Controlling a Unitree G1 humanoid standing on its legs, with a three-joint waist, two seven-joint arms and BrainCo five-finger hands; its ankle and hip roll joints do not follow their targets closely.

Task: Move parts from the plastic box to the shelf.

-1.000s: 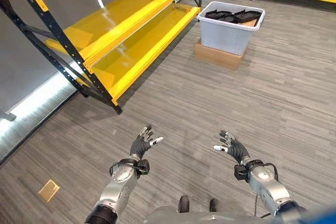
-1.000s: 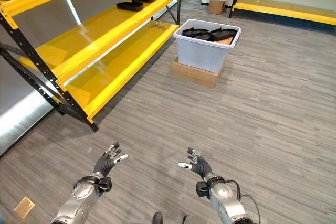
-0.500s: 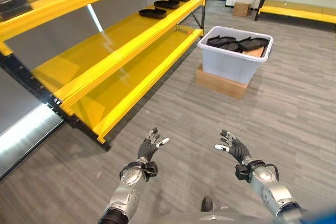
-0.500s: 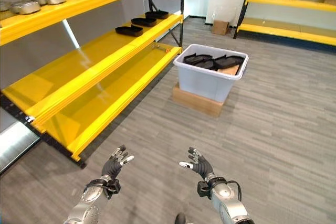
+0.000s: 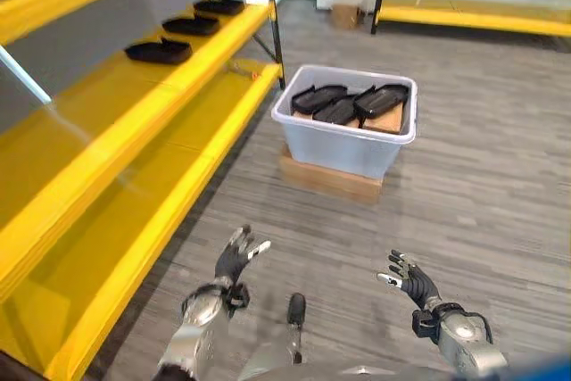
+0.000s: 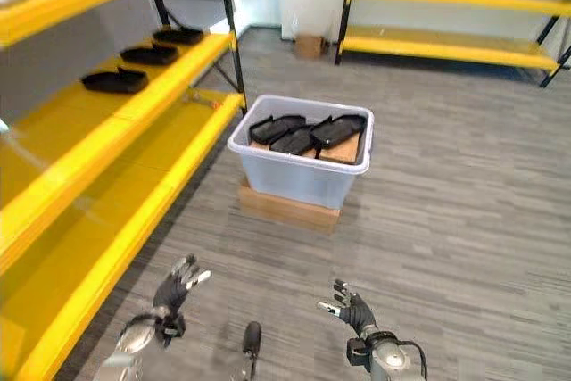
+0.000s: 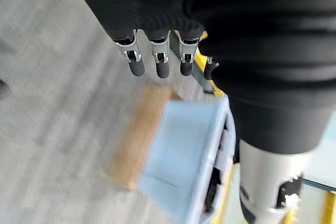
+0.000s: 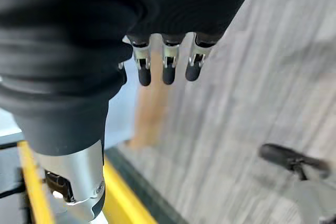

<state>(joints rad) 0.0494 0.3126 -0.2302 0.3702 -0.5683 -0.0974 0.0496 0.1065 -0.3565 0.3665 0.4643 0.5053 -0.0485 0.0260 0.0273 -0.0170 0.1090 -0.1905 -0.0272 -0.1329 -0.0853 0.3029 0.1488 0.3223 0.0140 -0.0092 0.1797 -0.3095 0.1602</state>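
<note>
A: Three black parts (image 5: 350, 103) sit in the plastic box (image 5: 343, 144), centre of frame, on a cardboard base (image 5: 328, 178). Nothing picked yet.

B: Hands?

A: Left hand (image 5: 234, 260) and right hand (image 5: 409, 279) both at the bottom of frame, fingers spread, empty, well short of the box. I'd call it the approach step.

B: Next?

A: Needs closing in on the box, then a reach over the rim onto one part.

B: Part orientation?

A: Flat, oblong, overlapping. Long axes run roughly from lower left to upper right of the frame, tilted on each other.

B: Target?

A: Yellow shelf (image 5: 134, 122), left side. More parts on the shelf (image 5: 159, 51) at upper left.
</note>
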